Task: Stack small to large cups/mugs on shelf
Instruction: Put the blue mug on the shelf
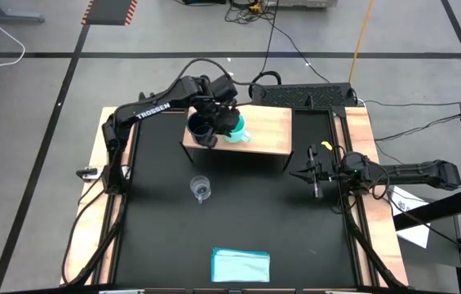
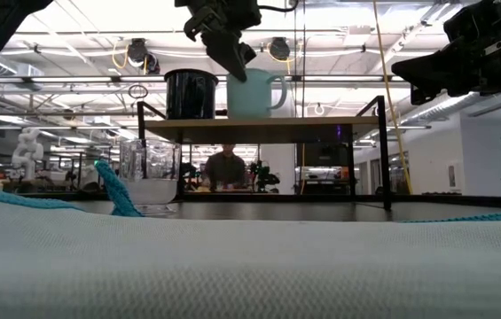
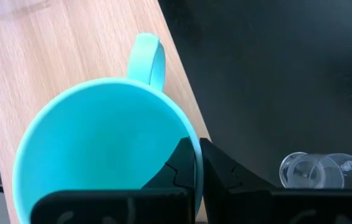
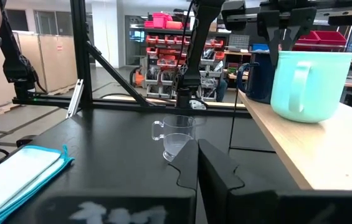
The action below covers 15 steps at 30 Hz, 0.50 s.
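- Cloth (image 1: 241,265): a folded light blue cloth lies at the bottom centre of the high view, on the black table (image 1: 165,245), nearest the front edge. In the low view it fills the foreground.
- Glass cup (image 1: 201,189): stands upright on the table, left of centre in the high view, in front of the shelf and well apart from it. In the right wrist view its handle points to the picture's left.
- Right gripper (image 1: 313,175): hovers over the right part of the table, just right of the shelf's front corner in the high view, holding nothing. Its fingers lie pressed together with only a thin slit between them in the right wrist view.
- Shelf (image 1: 267,135): a light wood top on dark sides, in the upper middle of the high view, behind the glass cup.
- Turquoise mug (image 1: 237,131): stands upright on the shelf's left half, handle toward the shelf's front right.
- Navy mug (image 1: 200,131): stands upright on the shelf just left of the turquoise mug; whether they touch cannot be told.
- Left gripper (image 3: 195,163): reaches over the shelf from the upper left of the high view and pinches the turquoise mug's rim, one finger inside and one outside.
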Each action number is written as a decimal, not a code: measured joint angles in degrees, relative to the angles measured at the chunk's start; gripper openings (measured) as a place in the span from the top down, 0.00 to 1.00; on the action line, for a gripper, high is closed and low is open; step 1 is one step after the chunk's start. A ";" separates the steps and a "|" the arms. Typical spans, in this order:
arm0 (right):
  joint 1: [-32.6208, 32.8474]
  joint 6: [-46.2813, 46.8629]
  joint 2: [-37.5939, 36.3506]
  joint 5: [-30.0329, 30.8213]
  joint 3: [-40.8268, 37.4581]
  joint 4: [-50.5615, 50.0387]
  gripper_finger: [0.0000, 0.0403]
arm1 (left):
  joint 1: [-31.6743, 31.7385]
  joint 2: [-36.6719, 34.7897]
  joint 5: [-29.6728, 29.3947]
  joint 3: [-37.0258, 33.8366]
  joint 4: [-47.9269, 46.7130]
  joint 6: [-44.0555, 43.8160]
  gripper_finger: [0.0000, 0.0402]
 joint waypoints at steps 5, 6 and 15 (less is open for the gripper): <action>0.00 0.00 -0.02 0.00 0.02 -0.02 1.00 | 0.11 0.86 0.43 0.13 0.37 0.18 0.99; 0.00 0.02 -0.02 0.00 0.01 -0.02 1.00 | 0.17 1.11 0.46 0.15 0.38 0.20 0.99; 0.00 0.02 0.48 0.00 0.02 -0.46 1.00 | 0.70 1.68 1.83 0.17 1.14 0.70 0.99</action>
